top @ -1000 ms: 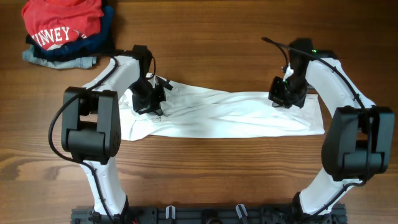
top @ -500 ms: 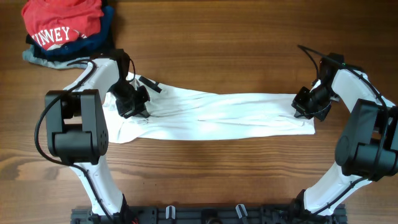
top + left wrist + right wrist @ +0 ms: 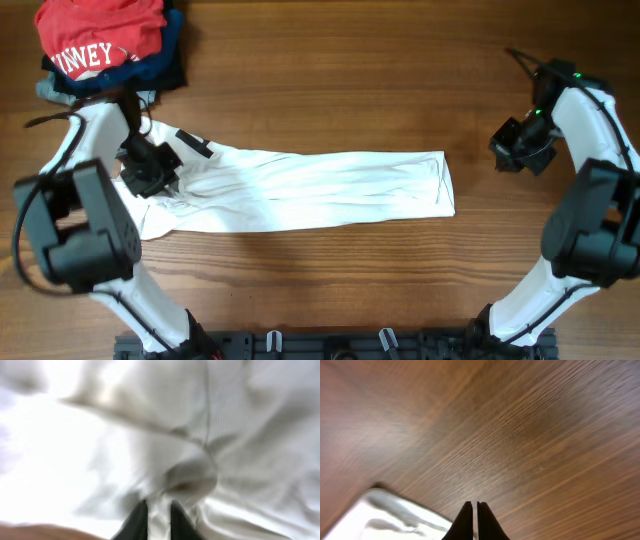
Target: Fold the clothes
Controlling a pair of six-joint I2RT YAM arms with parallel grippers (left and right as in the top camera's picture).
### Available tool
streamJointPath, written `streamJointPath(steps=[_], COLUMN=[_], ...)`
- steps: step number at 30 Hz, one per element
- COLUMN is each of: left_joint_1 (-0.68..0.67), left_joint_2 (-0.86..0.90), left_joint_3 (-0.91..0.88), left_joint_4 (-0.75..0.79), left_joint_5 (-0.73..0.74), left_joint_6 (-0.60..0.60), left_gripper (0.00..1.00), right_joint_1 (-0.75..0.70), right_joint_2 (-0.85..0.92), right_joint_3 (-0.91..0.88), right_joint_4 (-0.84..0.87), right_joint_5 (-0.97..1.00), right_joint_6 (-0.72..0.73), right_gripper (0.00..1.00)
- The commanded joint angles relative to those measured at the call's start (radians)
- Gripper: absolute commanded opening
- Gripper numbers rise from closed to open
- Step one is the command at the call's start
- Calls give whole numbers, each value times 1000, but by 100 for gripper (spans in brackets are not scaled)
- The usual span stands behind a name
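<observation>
The white T-shirt (image 3: 300,190) lies as a long wrinkled band across the middle of the wooden table, its right end near the centre right. My left gripper (image 3: 150,172) is at the shirt's left end, starting to open and let go of the white cloth; in the left wrist view the fingers (image 3: 155,515) have fabric (image 3: 210,435) between them. My right gripper (image 3: 520,150) is shut and empty, off the shirt, to the right of its right end. In the right wrist view its fingers (image 3: 475,510) are over bare wood, with the shirt's edge (image 3: 385,517) at lower left. No lettering shows on the white shirt.
A red shirt with white letters (image 3: 100,35) tops a pile of folded dark and light-blue garments (image 3: 150,72) at the back left corner, close behind my left arm. Bare wooden table (image 3: 350,80) surrounds the shirt.
My left gripper has dragged the shirt to the left. My right gripper has let go of the shirt's right end and moved away to the right.
</observation>
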Motion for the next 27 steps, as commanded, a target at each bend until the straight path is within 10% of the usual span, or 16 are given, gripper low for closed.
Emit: streamJointPath(steps=[1, 2, 4, 5, 9, 19, 22, 27], left_joint_1=[40, 54, 82, 84, 84, 84, 84, 84], left_joint_2=[-198, -249, -342, -366, -393, -391, -391, -391], left_joint_3=[-1, -1, -1, -1, -2, -4, -4, -4], left_joint_4=[-11, -16, -37, -48, -84, -102, -102, -106], left_joint_5=[-87, -116, -116, -98, 40, 30, 30, 30], left_joint_6=[-2, -3, -3, -2, -2, -2, -2, 2], left_gripper=[24, 40, 51, 53, 100, 100, 100, 100], right_joint_1=[-66, -79, -67, -61, -43, -29, 35, 150], right_joint_2=[-120, -128, -127, -127, -126, -125, -125, -125], right_joint_3=[48, 47, 6, -18, -212, -513, -542, -570], right_joint_4=[-17, -28, -43, -38, 125, 471, 453, 449], right_joint_5=[-146, -228, -300, -304, -496, -538, -537, -388], right_joint_6=[-84, -159, -270, -280, -340, -336, -292, -224], right_gripper=[17, 30, 91, 98, 99, 99, 72, 71])
